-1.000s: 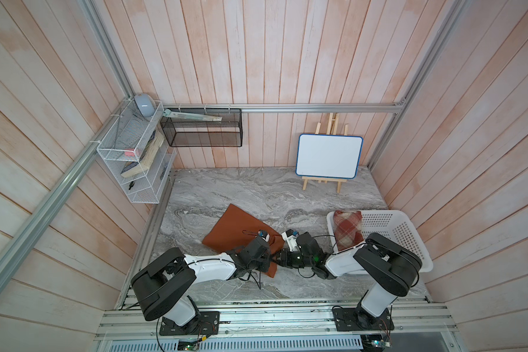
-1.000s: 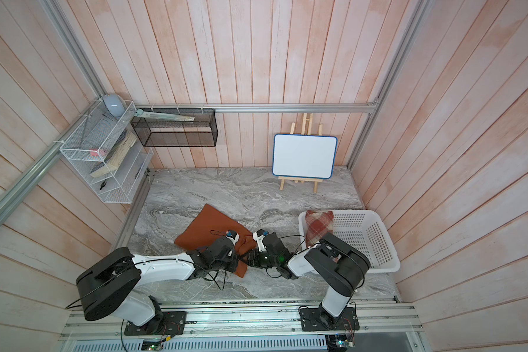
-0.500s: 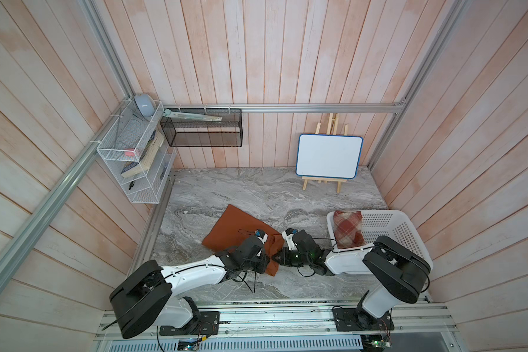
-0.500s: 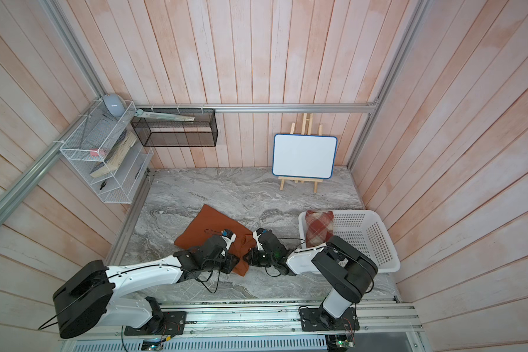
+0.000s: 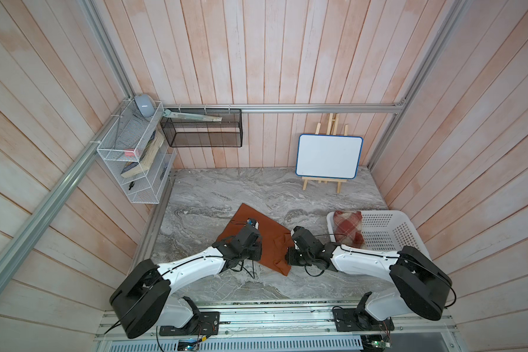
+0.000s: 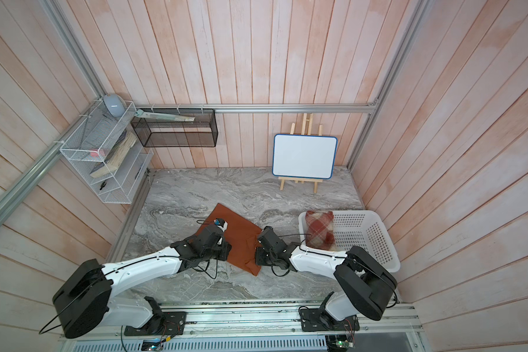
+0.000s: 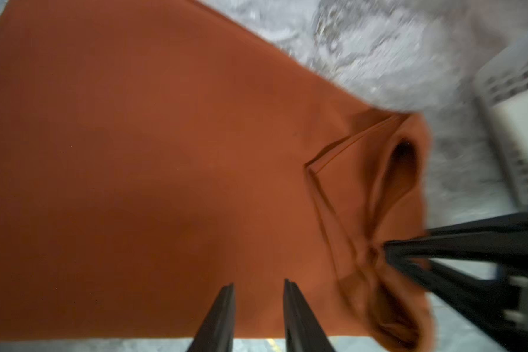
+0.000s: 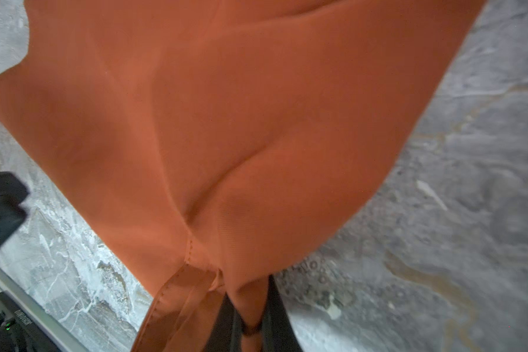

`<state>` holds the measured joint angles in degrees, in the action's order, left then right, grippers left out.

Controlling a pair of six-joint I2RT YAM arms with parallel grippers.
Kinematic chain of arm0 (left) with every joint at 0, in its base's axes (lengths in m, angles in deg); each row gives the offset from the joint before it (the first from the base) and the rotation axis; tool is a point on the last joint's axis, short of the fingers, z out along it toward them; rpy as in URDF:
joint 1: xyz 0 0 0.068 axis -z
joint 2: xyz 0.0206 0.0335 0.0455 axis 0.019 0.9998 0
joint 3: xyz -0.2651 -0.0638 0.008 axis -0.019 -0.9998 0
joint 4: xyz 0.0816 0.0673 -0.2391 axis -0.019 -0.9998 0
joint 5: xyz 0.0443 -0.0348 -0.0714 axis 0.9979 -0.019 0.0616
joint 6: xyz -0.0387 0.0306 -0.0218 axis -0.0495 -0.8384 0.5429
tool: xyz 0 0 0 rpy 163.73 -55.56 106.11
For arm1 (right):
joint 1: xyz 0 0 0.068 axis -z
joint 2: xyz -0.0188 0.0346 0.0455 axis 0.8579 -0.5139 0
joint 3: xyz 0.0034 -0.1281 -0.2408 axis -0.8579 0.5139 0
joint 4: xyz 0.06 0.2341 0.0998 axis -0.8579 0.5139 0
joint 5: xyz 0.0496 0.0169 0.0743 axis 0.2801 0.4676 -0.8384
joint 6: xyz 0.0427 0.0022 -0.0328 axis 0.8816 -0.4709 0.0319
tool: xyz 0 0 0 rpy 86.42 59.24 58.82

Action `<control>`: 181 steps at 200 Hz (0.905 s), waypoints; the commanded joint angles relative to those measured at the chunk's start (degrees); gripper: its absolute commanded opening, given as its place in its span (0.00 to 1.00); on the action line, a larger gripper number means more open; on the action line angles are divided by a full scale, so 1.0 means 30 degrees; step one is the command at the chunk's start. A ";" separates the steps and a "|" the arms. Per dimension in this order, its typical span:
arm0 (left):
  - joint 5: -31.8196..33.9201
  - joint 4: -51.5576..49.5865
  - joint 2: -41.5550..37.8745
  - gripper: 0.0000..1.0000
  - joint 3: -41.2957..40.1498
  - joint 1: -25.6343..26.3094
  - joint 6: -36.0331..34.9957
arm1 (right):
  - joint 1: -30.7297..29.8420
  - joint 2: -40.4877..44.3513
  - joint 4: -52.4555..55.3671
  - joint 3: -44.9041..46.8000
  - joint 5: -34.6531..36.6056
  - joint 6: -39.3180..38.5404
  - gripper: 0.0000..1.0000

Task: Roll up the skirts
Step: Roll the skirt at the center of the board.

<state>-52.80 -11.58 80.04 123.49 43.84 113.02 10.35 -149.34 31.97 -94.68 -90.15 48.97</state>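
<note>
Rust-orange skirt, one, plaid skirt, one, white basket, one

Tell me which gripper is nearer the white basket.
Right. The right gripper pinches the orange skirt at its edge nearest the white basket; the left gripper is open farther off, over it.

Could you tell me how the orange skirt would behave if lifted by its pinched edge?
Probably floppy: the orange skirt bunches into folds at the right gripper. Likely light: one pinch tents it. Pushed, it would probably wrinkle, like its folded corner.
</note>
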 commanded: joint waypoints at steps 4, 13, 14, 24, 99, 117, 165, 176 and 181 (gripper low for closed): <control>0.0028 0.0951 0.1873 0.15 -0.0037 -0.0317 -0.0034 | -0.0102 0.0006 0.4367 -0.1513 0.0909 -0.1445 0.00; -0.0678 0.1809 0.2249 0.14 -0.0338 -0.0435 0.0193 | -0.0078 -0.0271 0.4873 -0.1981 0.0895 -0.1758 0.00; -0.0754 0.1858 0.2290 0.14 -0.0337 -0.0454 0.0231 | -0.0062 -0.0321 0.4976 -0.2088 0.0930 -0.1792 0.00; -0.1470 0.2200 0.2618 0.13 -0.0365 -0.0559 0.0356 | -0.0106 -0.0714 0.5888 -0.2928 0.1460 -0.1912 0.00; -0.4315 0.3561 0.3041 0.08 -0.1034 -0.0426 0.0708 | -0.0172 -0.3969 0.7290 -0.6690 0.1726 -0.1753 0.02; -0.4475 0.3693 0.3034 0.08 -0.1225 -0.0361 0.0679 | -0.0176 -0.4032 0.6816 -0.6858 0.1438 -0.1320 0.26; -0.4833 0.3731 0.3011 0.08 -0.1534 -0.0327 0.0708 | -0.0193 -0.3948 0.5966 -0.7412 0.0408 -0.1210 0.37; -0.4826 0.3711 0.2976 0.08 -0.1612 -0.0320 0.0711 | -0.0218 -0.4164 0.5871 -0.7633 0.0176 -0.1325 0.38; -0.4844 0.3695 0.2961 0.08 -0.1624 -0.0327 0.0708 | -0.0229 -0.4288 0.5925 -0.7765 0.0174 -0.1357 0.38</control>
<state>-65.43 0.97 88.21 120.32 42.37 114.86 10.13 -160.77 51.11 -115.55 -88.23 44.88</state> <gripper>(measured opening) 0.076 0.379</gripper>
